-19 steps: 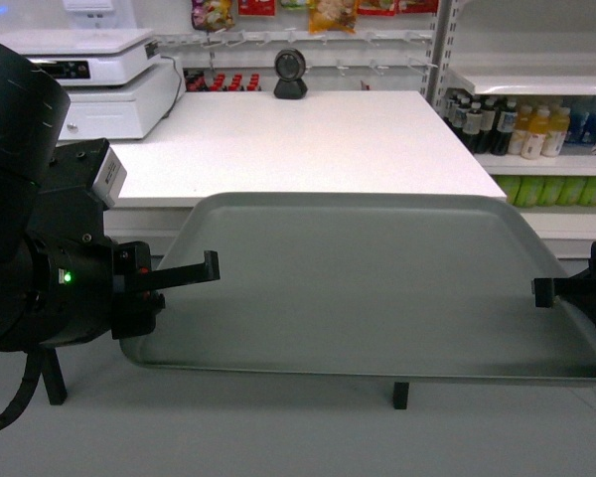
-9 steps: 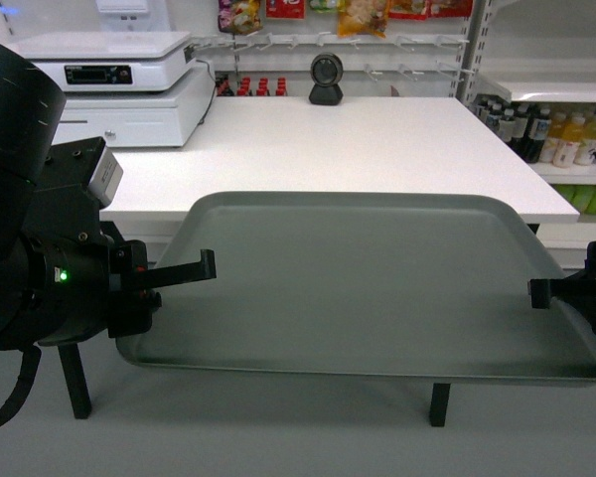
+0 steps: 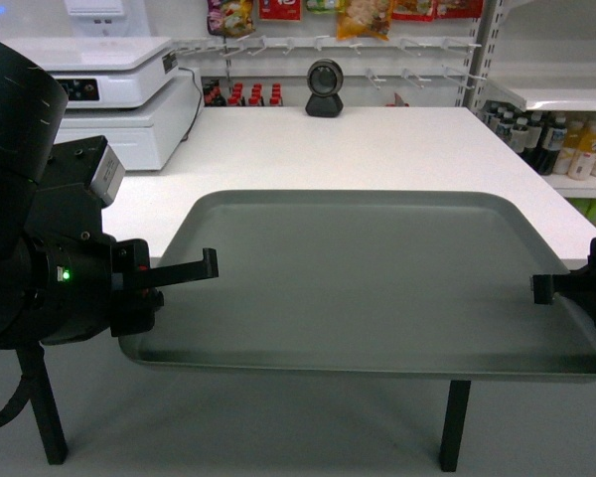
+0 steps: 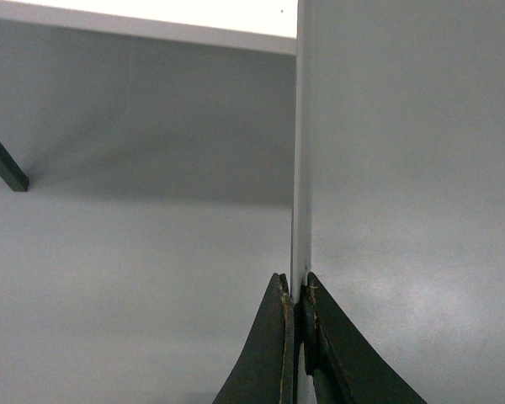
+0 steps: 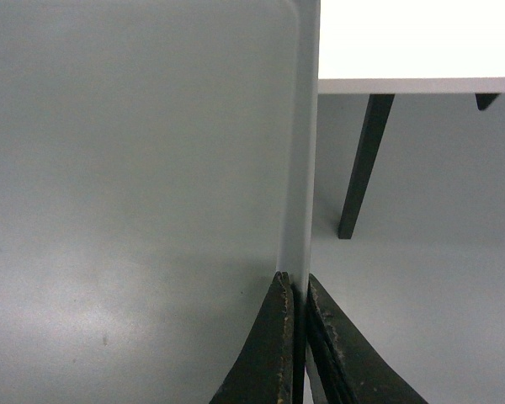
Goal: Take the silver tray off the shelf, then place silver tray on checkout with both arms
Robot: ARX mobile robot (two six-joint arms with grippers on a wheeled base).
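Firmly, the left hand (image 3: 211, 263) and right hand (image 3: 542, 289) each pinch the matte, round-cornered silver tray (image 3: 363, 283) by its thin rim.

Bright, even overhead light, soft shadow under the checkout (image 3: 377, 149); wrist views slightly soft up close.

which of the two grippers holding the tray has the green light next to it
The left gripper, clamped on the silver tray's left rim; a green light glows on its housing. The right gripper shows none.

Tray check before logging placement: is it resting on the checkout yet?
No, the tray is held above the floor, only its far edge at the checkout.
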